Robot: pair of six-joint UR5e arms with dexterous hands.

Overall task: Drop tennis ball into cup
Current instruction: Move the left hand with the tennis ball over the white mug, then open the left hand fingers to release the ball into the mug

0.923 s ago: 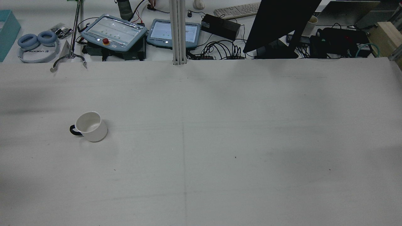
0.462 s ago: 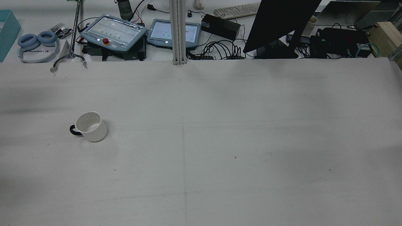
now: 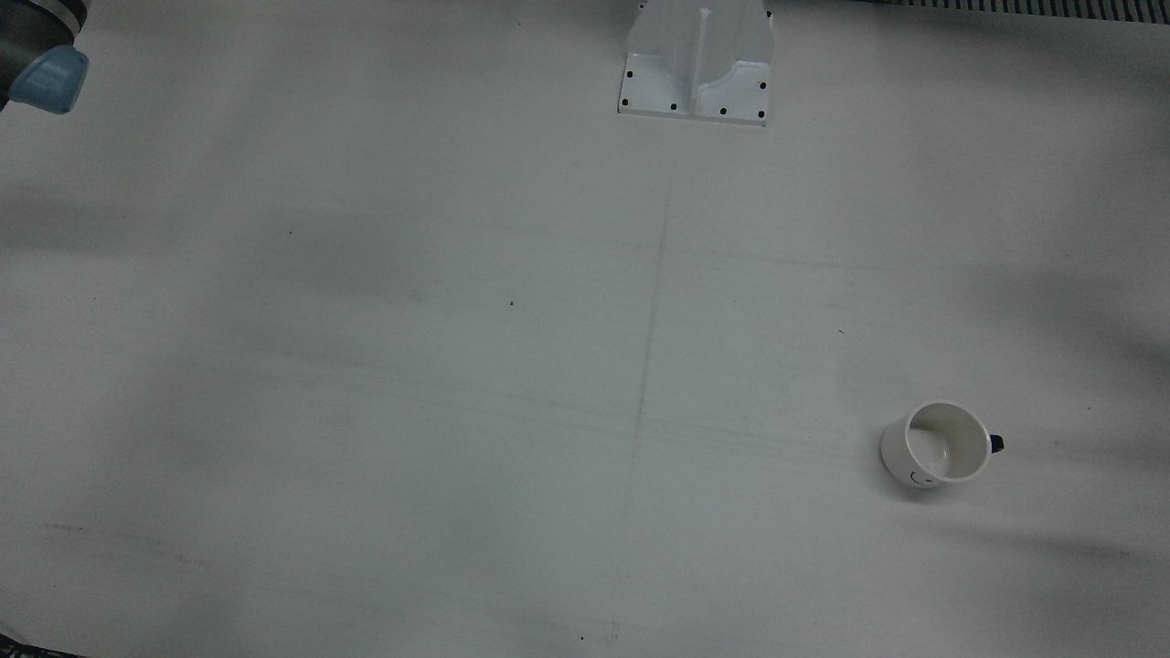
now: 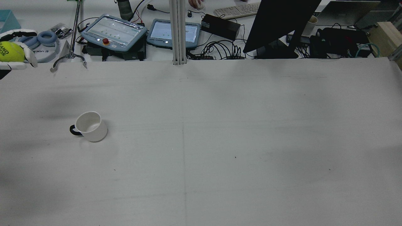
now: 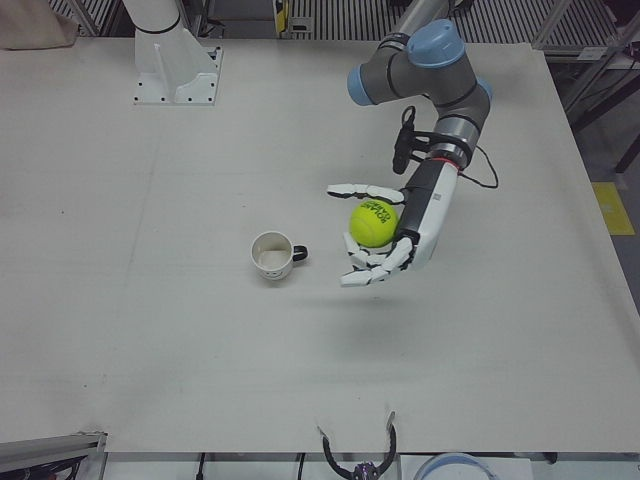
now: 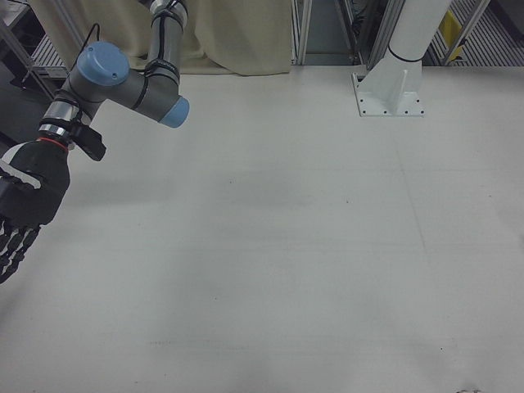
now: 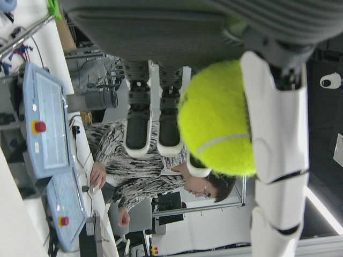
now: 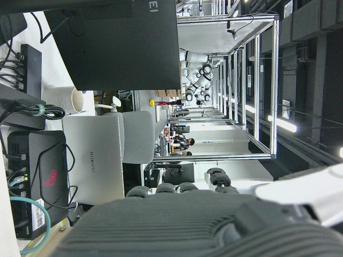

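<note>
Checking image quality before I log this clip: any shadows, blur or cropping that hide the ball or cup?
Front view: soft grey shadows across the table, cup sharp, no ball in frame. Rear view: tennis ball cut by the left edge. Left hand view: ball very close and soft-edged. Left-front view: the left hand and ball evenly lit and clear.

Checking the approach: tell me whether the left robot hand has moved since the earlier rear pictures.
Yes. The left robot hand, holding the tennis ball, has entered the rear view at its left edge, overlapping the blue headphones.
</note>
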